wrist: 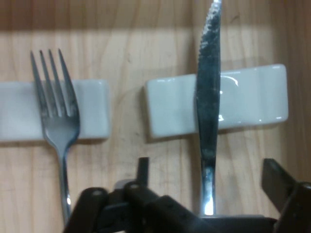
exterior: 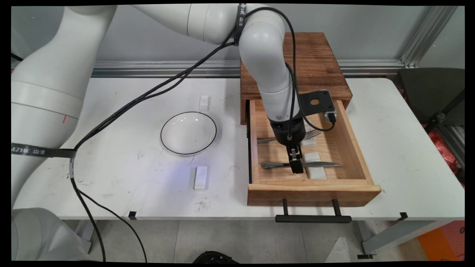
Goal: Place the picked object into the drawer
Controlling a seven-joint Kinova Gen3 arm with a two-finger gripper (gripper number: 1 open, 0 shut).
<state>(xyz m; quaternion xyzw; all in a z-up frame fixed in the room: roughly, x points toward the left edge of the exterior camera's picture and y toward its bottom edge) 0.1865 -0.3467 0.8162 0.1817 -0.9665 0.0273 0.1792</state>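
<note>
Black bar handle [exterior: 313, 218] fronted the open light-wood drawer [exterior: 314, 187] at the white bench's [exterior: 122, 174] near edge. Inside: black two-finger gripper [exterior: 297, 167], fingers apart either side of a steel table knife [wrist: 208, 104] resting on a white ceramic rest [wrist: 252, 99]; steel fork [wrist: 55, 104] farther back. Left: black-rimmed white bowl [exterior: 188, 132].

White table [exterior: 389, 148] carries bowl [exterior: 188, 132], two rests [exterior: 200, 178], wooden drawer cabinet [exterior: 315, 66].

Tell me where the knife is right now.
The knife lies in the open wooden drawer on the table's right, across a white rest, nearer the drawer's front than the fork; the gripper straddles it.
</note>
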